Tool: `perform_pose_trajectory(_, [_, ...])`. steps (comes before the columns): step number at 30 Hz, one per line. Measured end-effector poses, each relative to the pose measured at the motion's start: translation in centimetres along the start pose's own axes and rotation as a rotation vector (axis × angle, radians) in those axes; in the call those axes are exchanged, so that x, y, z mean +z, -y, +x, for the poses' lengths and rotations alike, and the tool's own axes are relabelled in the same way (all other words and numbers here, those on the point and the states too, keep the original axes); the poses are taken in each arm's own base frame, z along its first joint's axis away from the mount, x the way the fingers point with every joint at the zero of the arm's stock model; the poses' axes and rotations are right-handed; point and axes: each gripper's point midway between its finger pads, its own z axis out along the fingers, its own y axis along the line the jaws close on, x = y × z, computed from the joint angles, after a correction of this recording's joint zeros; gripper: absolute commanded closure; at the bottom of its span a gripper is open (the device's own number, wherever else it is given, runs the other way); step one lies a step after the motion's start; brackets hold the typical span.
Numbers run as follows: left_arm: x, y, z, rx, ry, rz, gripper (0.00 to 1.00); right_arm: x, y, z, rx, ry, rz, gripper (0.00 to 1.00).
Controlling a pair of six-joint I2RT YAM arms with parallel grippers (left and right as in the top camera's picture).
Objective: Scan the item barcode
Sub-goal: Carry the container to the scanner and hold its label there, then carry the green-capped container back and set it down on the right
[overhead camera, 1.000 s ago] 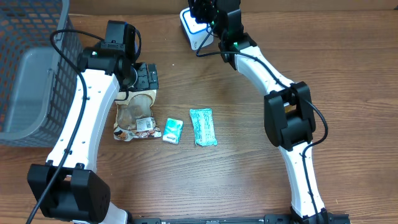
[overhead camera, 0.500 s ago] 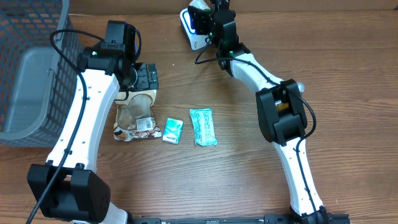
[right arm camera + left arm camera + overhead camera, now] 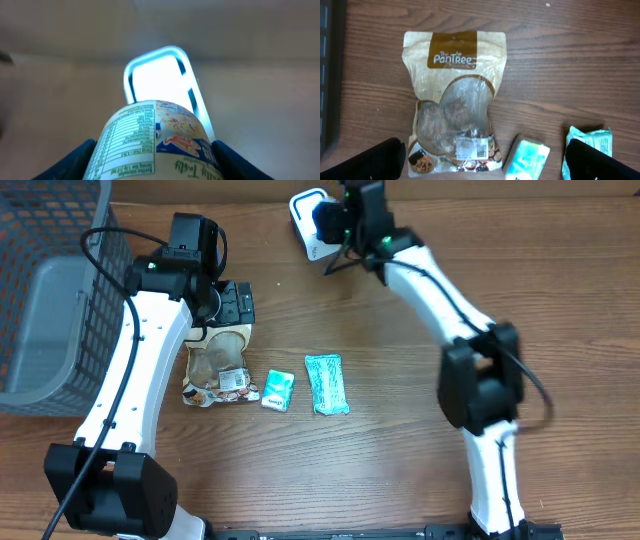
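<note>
Overhead: wooden table [image 3: 400, 470] carries scanner [image 3: 303, 215] and wire basket [image 3: 60, 210].

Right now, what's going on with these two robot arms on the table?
The right gripper holds a printed tub up in front of the glowing scanner at the far edge of the table. The left gripper hovers open above a Pantree snack bag lying flat. A small teal packet and a teal pouch lie beside the bag, and a mesh basket sits at the left.
</note>
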Motion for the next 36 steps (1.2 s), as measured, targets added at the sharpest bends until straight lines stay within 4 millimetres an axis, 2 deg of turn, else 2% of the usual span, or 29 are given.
perform_pose_trajectory(2, [0.0, 0.0, 0.0, 0.000, 0.000, -0.001, 0.00, -5.4, -0.5, -0.8, 0.000, -0.088, 0.033, 0.92])
perform_pose_trajectory(4, [0.0, 0.0, -0.1, 0.000, 0.003, 0.000, 0.00, -10.0, -0.1, 0.5, 0.006, -0.217, 0.081, 0.89])
perform_pose_trajectory(7, [0.0, 0.0, 0.0, 0.000, 0.002, 0.000, 0.00, -16.6, 1.2, 2.6, 0.023, -0.382, 0.150, 0.90])
perform_pose_trajectory(8, [0.0, 0.0, 0.0, 0.000, -0.001, -0.001, 0.00, -17.9, 1.9, 3.7, 0.032, -0.441, 0.177, 0.90])
perform_pose_trajectory(10, [0.0, 0.0, 0.0, 0.000, 0.001, 0.000, 0.00, -19.1, 3.3, 5.8, 0.050, -0.542, 0.221, 0.89])
perform_pose_trajectory(12, [0.0, 0.0, 0.0, 0.000, 0.000, -0.001, 0.00, -19.2, 5.0, 8.4, 0.069, -0.645, 0.268, 0.89])
perform_pose_trajectory(17, [0.0, 0.0, 0.0, 0.000, 0.000, -0.001, 0.00, -17.4, 8.6, 14.8, 0.100, -0.801, 0.358, 0.83])
perform_pose_trajectory(21, [0.0, 0.0, 0.0, 0.000, 0.000, -0.001, 0.00, -16.5, 10.5, 17.9, 0.113, -0.839, 0.413, 0.81])
perform_pose_trajectory(26, [0.0, 0.0, 0.0, 0.000, 0.000, -0.001, 0.00, -15.4, 11.4, 19.1, 0.117, -0.816, 0.424, 0.80])
perform_pose_trajectory(31, [0.0, 0.0, 0.0, 0.000, 0.000, 0.000, 0.00, -15.4, 12.2, 20.2, 0.114, -0.826, 0.453, 0.77])
perform_pose_trajectory(33, [0.0, 0.0, 0.0, 0.000, 0.000, -0.001, 0.00, -15.6, 12.5, 20.8, 0.112, -0.840, 0.465, 0.71])
perform_pose_trajectory(34, [0.0, 0.0, 0.0, 0.000, 0.000, -0.001, 0.00, -15.6, 12.6, 21.0, 0.112, -0.844, 0.467, 0.64])
perform_pose_trajectory(36, [0.0, 0.0, 0.0, 0.000, 0.000, -0.001, 0.00, -15.6, 12.7, 21.2, 0.111, -0.847, 0.471, 0.41])
